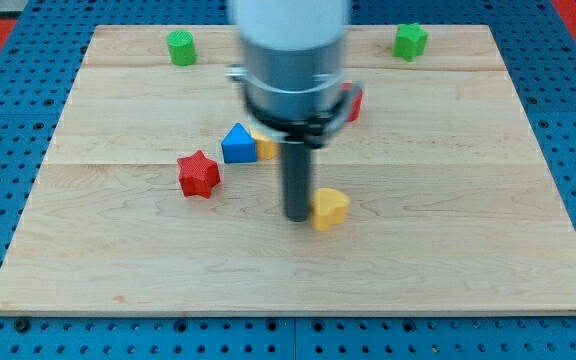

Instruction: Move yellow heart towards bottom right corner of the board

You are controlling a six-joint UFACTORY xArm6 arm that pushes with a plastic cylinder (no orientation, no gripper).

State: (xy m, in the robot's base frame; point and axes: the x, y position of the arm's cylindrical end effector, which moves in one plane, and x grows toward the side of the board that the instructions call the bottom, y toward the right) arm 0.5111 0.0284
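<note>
The yellow heart [329, 208] lies on the wooden board [468, 240] a little below its middle. My tip [297, 215] stands right against the heart's left side, touching it. The arm's wide grey body is blurred and covers the upper middle of the board, hiding the blue cube.
A blue triangular block [238, 144] and a second yellow block [265, 147], partly hidden by the arm, sit left of centre. A red star [198, 174] lies to their lower left. A red cylinder [354, 101] peeks out beside the arm. A green cylinder [179, 47] and green star [409, 40] sit at the top.
</note>
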